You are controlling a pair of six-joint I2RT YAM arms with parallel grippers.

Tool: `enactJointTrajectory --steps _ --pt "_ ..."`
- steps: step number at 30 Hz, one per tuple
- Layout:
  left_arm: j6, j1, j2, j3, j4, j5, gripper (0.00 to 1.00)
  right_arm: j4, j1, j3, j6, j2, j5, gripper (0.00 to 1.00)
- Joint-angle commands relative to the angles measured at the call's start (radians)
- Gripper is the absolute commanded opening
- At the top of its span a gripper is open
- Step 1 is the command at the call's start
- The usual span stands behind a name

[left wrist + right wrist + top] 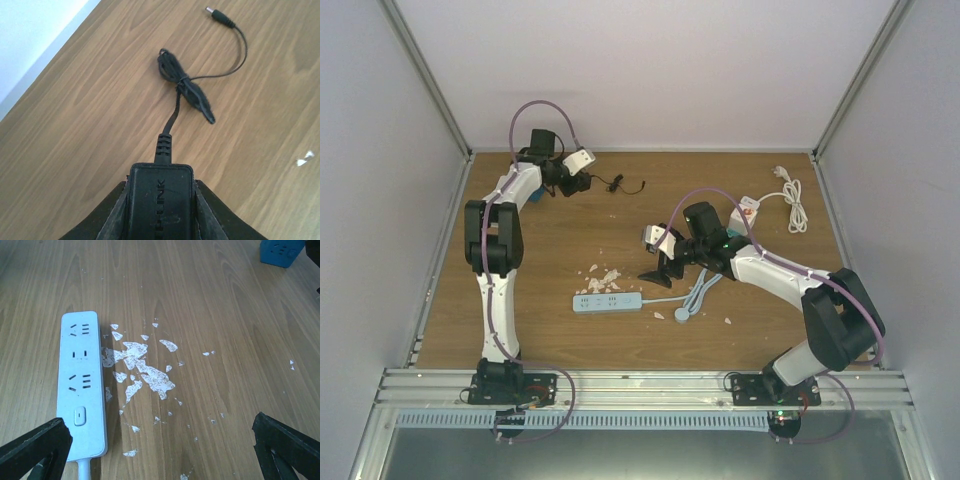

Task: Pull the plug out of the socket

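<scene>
Plug point(160, 195) pinched in left end effector point(160, 215), right end effector point(160, 450) spread near socket strip point(82, 385); I'd set the plug down flat, then release.

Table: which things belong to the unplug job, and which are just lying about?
Job:
black adapter, held in left fingers
power strip, sockets empty

Lying about:
coiled white cable
white flakes
blue cube

Power strip point(607, 301) lies flat on the table point(560, 250). Flakes point(603, 276) are scattered just behind it. Its cord point(696, 292) is bunched just to its right. Adapter point(160, 205) sits well behind and left of the strip, between the left gripper point(576, 183) fingers, its thin lead point(620, 185) trailing right. Coiled cable point(792, 203) lies far behind-right of the strip.
</scene>
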Motion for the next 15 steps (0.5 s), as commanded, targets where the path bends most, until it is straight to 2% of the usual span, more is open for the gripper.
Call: enactJointTrajectory --steps 1,8,15 --pt "0.019 0.008 0.013 0.003 0.048 -0.069 0.32 -0.012 -0.003 -0.008 -0.013 0.005 0.000 1.00" --pt "0.084 0.008 0.031 -0.014 0.136 -0.223 0.34 -0.013 -0.003 -0.007 -0.015 0.013 0.002 1.00" --pt "0.133 0.006 0.052 -0.020 0.196 -0.300 0.32 -0.012 -0.003 -0.006 -0.016 0.017 0.009 1.00"
